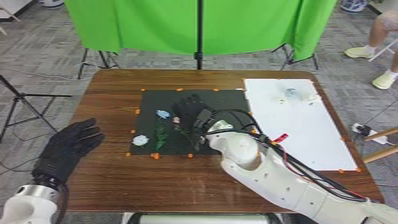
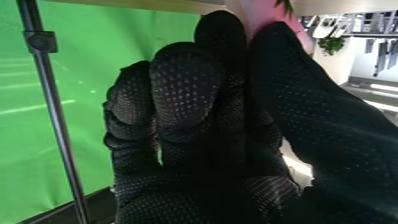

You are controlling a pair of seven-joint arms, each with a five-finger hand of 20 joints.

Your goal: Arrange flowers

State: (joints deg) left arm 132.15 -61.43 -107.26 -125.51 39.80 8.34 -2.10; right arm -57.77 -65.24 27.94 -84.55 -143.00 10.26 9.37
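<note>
On the dark mat [image 1: 156, 98], pink flower [image 2: 265, 12] is pinched by right hand [image 2: 187, 87], thumb and bent fingers nearly closed, blue flower [image 1: 163, 114] and white flower [image 1: 140, 140] laid out, arranging judged partway, pink one left to be set

three flowers [image 1: 163, 114] on one black mat [image 1: 182, 148], two robot hands [image 1: 71, 145], one table [image 1: 115, 180], one white board [image 1: 306, 135]

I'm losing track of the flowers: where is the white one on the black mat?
In the head view, the white flower lies at the near left corner of the black mat, left of the green leaves.
</note>
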